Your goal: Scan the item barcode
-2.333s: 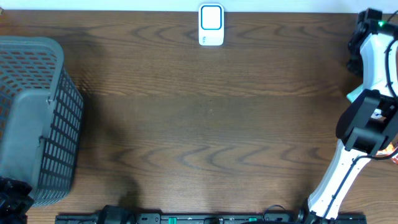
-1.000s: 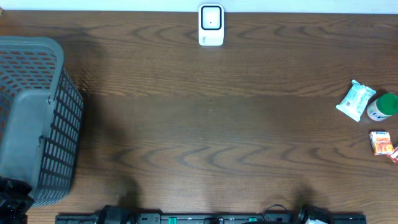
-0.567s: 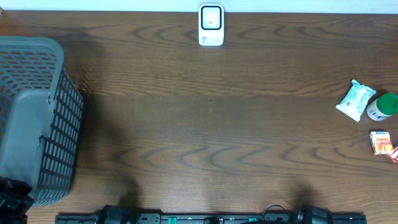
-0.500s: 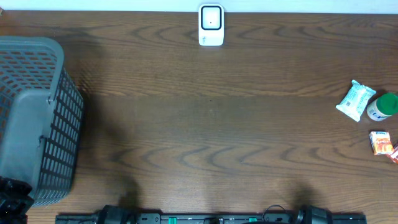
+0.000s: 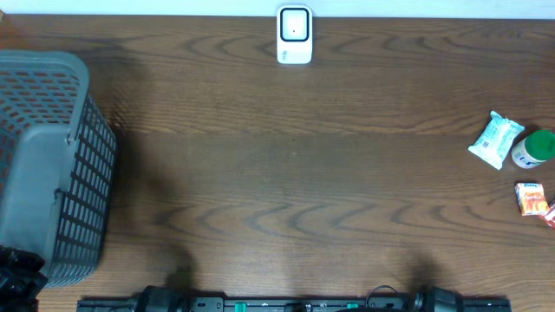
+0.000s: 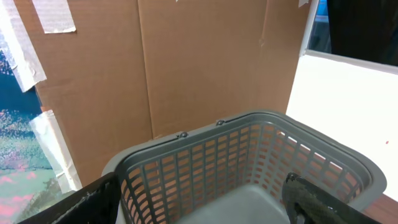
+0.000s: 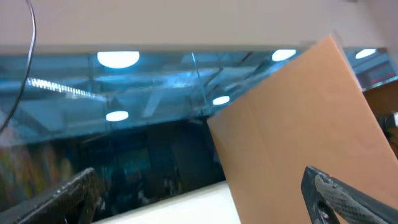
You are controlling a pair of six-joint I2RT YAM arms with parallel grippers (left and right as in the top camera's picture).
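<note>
The white barcode scanner [image 5: 294, 35] stands at the table's far edge, in the middle. Small items lie at the right edge: a white packet [image 5: 496, 139], a green-capped bottle [image 5: 535, 148] and an orange box [image 5: 530, 197]. Neither gripper is near them. My left gripper [image 6: 202, 208] hangs open above the grey basket [image 6: 249, 162], with nothing between its fingers [image 6: 317, 199]. My right gripper [image 7: 199, 205] is open and empty, tilted up toward windows and a cardboard sheet [image 7: 298, 124]. The right arm is out of the overhead view.
The grey mesh basket [image 5: 43, 165] fills the table's left side. A dark part of the left arm [image 5: 17, 277] shows at the bottom left corner. A black rail [image 5: 286, 303] runs along the front edge. Brown cardboard [image 6: 186, 62] stands behind the basket.
The right arm, which stood over the items at the right edge, has drawn back out of the overhead view, uncovering them. Over the last second the left gripper has stayed still.
</note>
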